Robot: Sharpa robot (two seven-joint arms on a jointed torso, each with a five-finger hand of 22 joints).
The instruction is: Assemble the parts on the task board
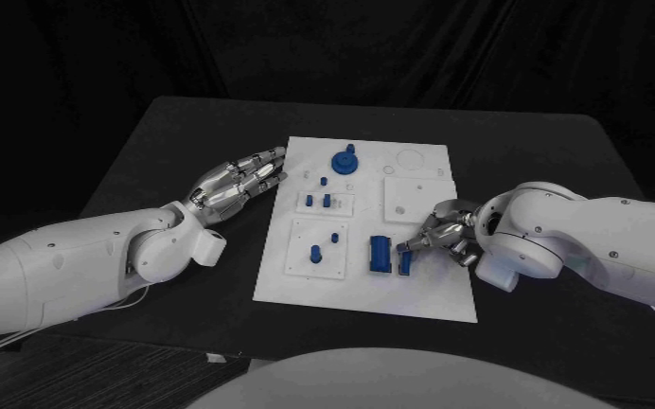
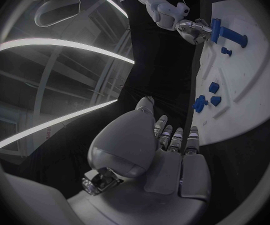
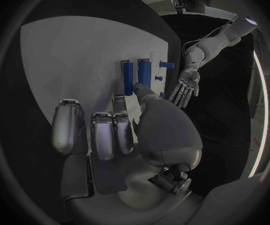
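A: Starting near: the task board (image 1: pixel 358 291) is seen in the table's middle. Two long blue bars (image 1: pixel 380 255) lie on its near part, side by side, long axis running near-to-far.

B: Which hand is nearer?

A: The right hand (image 1: pixel 439 239). Its fingertips are placed just beside the right-hand bar, maybe touching; a real grip cannot be told. The bars lie to the left of the fingers.

B: And farther?

A: The left hand (image 1: pixel 240 182) hovers by the board's left edge, fingers extended together, nothing held. A blue knob (image 1: pixel 345 159) stands at the far side.

The head camera looks down on the task board (image 1: pixel 366 276); both wrist cameras view it obliquely from close behind their hands.
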